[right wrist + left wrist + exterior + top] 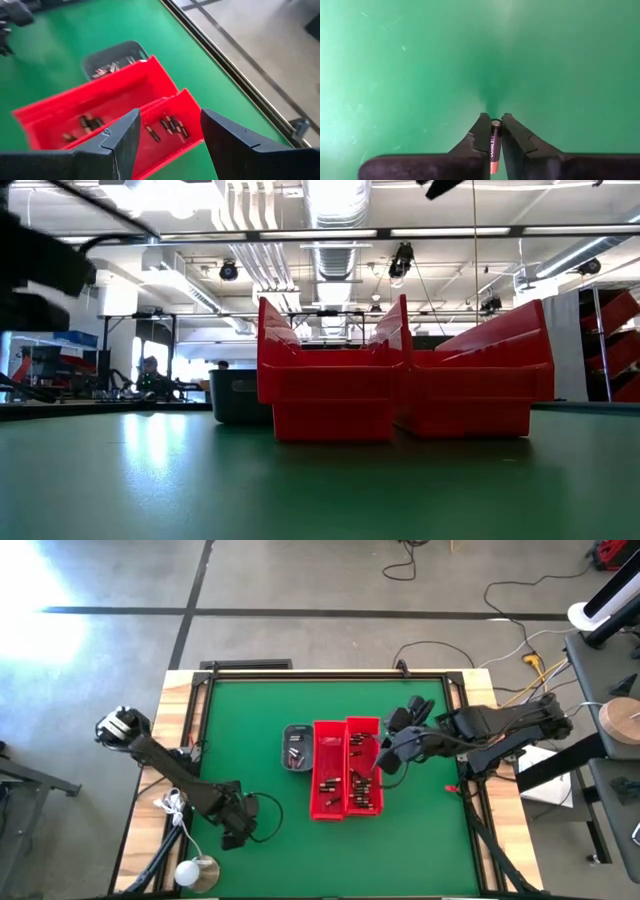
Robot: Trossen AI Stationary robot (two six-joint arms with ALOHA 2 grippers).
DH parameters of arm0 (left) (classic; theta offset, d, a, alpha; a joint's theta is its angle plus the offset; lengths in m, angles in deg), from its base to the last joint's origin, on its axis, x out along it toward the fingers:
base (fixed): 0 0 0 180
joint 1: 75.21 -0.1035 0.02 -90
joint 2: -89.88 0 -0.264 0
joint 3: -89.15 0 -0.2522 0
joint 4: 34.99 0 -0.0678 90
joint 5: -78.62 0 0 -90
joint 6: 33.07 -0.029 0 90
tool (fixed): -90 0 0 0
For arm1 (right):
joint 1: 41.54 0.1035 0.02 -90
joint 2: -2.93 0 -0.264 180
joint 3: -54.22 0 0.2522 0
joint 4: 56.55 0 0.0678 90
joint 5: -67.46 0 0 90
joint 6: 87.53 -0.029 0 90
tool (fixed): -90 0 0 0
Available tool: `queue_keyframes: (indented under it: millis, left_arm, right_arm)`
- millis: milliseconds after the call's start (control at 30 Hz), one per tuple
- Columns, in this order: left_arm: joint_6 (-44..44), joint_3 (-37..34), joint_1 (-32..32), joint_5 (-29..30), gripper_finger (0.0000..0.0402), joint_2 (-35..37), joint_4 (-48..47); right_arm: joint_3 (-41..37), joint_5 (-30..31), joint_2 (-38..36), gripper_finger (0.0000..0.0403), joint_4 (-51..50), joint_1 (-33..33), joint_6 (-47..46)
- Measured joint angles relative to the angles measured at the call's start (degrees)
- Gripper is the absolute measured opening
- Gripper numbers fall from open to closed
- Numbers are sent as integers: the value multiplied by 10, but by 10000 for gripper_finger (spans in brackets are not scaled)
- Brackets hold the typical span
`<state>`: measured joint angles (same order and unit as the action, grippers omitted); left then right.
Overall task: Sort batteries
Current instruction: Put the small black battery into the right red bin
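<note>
My left gripper [237, 837] stands over the green mat near the table's near-left part, pointing down, shut on a single dark battery [494, 137] with a coppery end. My right gripper [385, 755] hovers open over the two red bins [345, 780], well above them, holding nothing. Both bins hold several small batteries [170, 125] lying on their floors. The small grey tray [296, 747] stands against the left bin's far-left side and holds a few more batteries [107, 69]. My left gripper pinches the battery's sides [494, 131] between its two fingers [482, 135], coming from above and pointing down. The battery stands upright along the fingers, its silvery end [495, 121] level with the fingertips. I cannot tell whether that end touches the mat.
The bins [330, 395] and the grey tray [238, 395] stand at the mat's middle; bare green mat [250, 740] lies to their left and toward the near edge. A black frame [180, 710] borders the mat. A white round object [197, 873] sits at the near-left corner.
</note>
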<state>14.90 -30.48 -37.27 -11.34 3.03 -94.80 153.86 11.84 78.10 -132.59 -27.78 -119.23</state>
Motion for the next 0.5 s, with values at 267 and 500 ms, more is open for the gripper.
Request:
queue_keyframes:
  millis: [267, 500]
  left_arm:
    - [65, 25, -53, 82, 2, 135, -75]
    - [56, 60, -164, 284, 1, 243, 49]
  right_arm:
    - [23, 29, -19, 201, 39, 0, 31]
    - [17, 46, 7, 201, 203, -3, 146]
